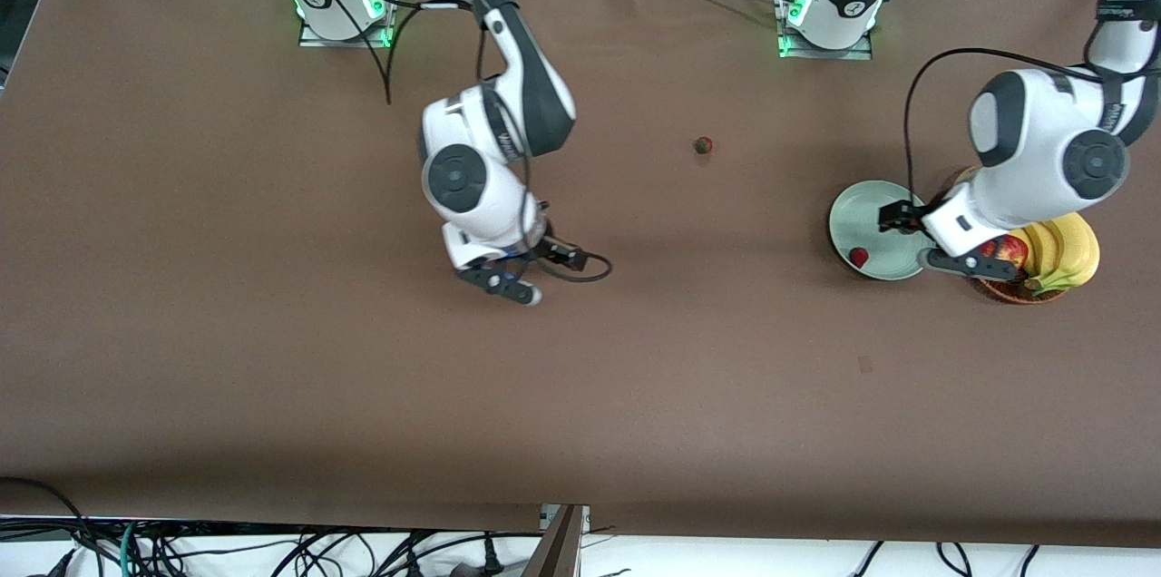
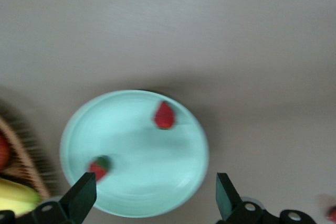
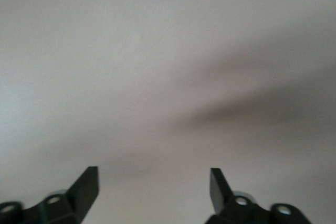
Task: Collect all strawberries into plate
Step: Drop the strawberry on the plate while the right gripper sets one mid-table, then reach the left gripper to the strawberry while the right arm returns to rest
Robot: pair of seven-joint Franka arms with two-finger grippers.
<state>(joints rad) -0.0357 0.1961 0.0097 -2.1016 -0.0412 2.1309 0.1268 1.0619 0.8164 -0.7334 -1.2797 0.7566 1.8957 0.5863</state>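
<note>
Front view: the pale green plate point(image 1: 873, 230) lies at the left arm's end of the table, touching or just beside the wicker basket point(image 1: 1016, 288) of bananas point(image 1: 1061, 255) and an apple point(image 1: 1007, 250). One strawberry point(image 1: 858, 257) shows on the plate's part nearest the camera; the arm covers some of the plate. A third strawberry point(image 1: 703, 144) sits alone on the brown table point(image 1: 580, 377), farther from the camera than the plate, between the two arms, with bare cloth all round it. The left gripper point(image 1: 961, 261) hangs over the plate's basket-side edge. The right gripper point(image 1: 510, 282) hangs over open table, well apart from every berry.

Left wrist view: the left gripper's fingers point(image 2: 79, 199) stand wide apart and hold nothing. Two strawberries lie on the plate point(image 2: 131, 192) ahead of the jaws: one point(image 2: 164, 115) between the finger lines with its long axis pointing away from the jaws, tip leading; the other point(image 2: 98, 167) just ahead of one fingertip, its green cap turned away from that finger. The basket point(image 2: 21, 166) borders the plate beside that same finger.

Right wrist view: the right gripper's fingers point(image 3: 86, 188) are spread wide, empty, with only bare table between and ahead of them.
</note>
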